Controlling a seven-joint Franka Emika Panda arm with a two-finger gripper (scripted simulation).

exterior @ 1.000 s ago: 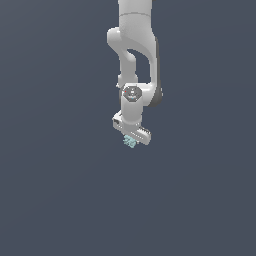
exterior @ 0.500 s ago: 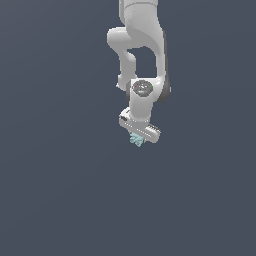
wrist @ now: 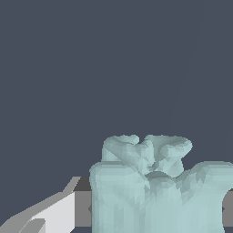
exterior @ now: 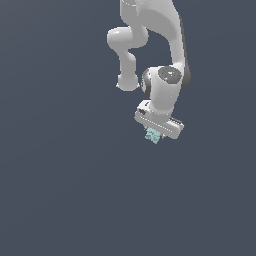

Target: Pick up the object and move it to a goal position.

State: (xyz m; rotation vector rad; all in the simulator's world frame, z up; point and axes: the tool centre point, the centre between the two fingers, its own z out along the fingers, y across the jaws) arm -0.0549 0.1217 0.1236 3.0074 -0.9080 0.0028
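Flat, even light fills both renders; the slate backdrop shows no cast shadows or glare. The arm (exterior: 165, 95) is brightest on its upper faces, shaded beneath. Edges look slightly jagged and soft. The lump (wrist: 159, 191) shows faceted, gentle shading.

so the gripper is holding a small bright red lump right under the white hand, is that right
Not quite: the colour is wrong. The lump held in the gripper is pale teal, not bright red. The exterior view shows it tucked under the white hand, and the wrist view shows the same jagged pale teal surface up close between the fingers. The rest stands.
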